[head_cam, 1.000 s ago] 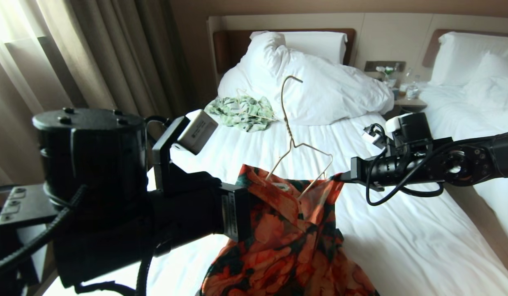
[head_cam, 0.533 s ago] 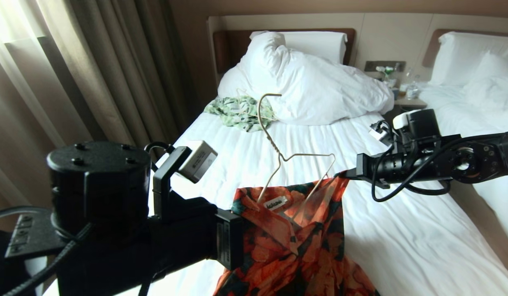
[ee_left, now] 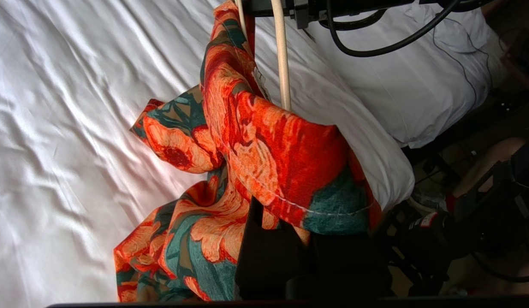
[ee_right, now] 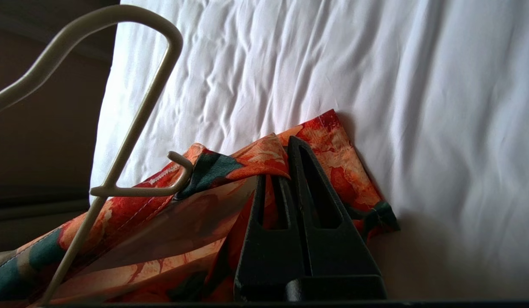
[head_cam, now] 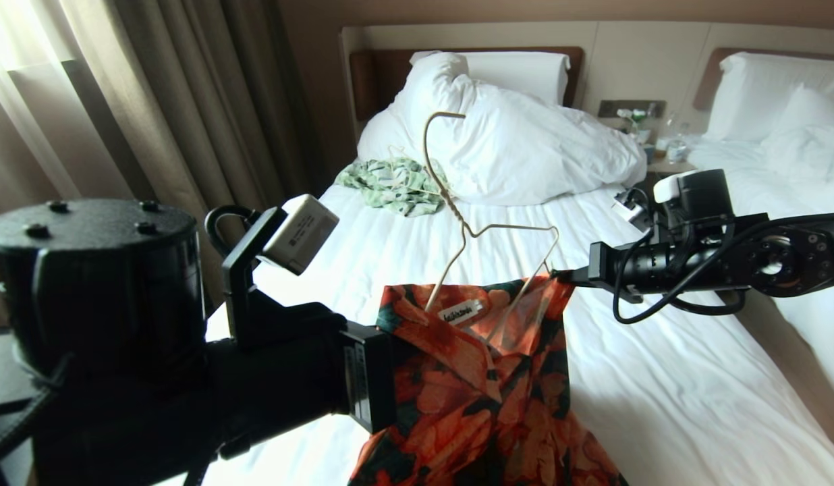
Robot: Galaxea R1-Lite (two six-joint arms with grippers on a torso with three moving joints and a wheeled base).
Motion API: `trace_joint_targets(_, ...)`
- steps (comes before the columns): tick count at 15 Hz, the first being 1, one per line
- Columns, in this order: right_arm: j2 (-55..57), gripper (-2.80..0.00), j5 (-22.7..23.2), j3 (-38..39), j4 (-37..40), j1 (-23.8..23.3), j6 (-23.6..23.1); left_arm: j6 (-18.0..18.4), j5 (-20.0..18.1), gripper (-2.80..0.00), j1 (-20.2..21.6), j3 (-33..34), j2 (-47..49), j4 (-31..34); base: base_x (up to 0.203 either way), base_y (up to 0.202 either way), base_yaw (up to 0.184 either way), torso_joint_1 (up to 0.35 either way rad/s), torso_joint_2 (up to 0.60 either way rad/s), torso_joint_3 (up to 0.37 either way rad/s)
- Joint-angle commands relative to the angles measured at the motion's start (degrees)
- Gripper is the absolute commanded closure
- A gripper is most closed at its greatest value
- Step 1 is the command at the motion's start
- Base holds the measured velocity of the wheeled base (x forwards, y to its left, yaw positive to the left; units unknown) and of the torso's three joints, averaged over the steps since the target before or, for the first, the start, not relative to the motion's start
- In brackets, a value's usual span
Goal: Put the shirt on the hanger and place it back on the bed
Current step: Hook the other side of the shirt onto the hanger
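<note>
Shirt (head_cam: 484,385) held up between both claws, left gripper (ee_left: 286,222) and right gripper (ee_right: 286,171) each clamped on shoulder fabric; hanger (head_cam: 484,243) upright between them, bed (head_cam: 660,378) below.

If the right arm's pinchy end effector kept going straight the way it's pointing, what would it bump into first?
The right end effector points across the bed toward the robot's left, shut on the shirt edge. Going straight on, it would probably push through that cloth into the hanger wire just beyond, though depth is hard to judge.
</note>
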Motion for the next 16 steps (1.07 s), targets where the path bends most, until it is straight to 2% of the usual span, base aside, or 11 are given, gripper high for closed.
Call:
trace_joint_targets(1,-0.31,0.00,0.17,0.02,-0.08,-0.01,0.11,-0.92,0.10,0.00,-0.81,0.17,-1.23,-0.20,0.000,0.000,0.000,0.000,0.00,0.000)
trace_joint_targets(6,1.70,0.00,0.07,0.02,-0.31,0.08,0.11,-1.40,0.70,0.00,-3.00,-0.32,-2.31,-0.02,0.000,0.000,0.000,0.000,0.00,0.000)
trace_joint_targets(9,1.50,0.00,0.08,-0.24,-3.34,0.08,0.37,-2.67,0.81,0.00,-4.51,0.01,-1.87,1.35,0.000,0.000,0.000,0.000,0.00,0.000)
trace_joint_targets(16,0.91,0.00,0.08,-0.59,-4.74,-0.35,1.42,-2.85,0.72,0.00,-4.51,3.99,-1.33,1.28,0.000,0.000,0.000,0.000,0.00,0.000)
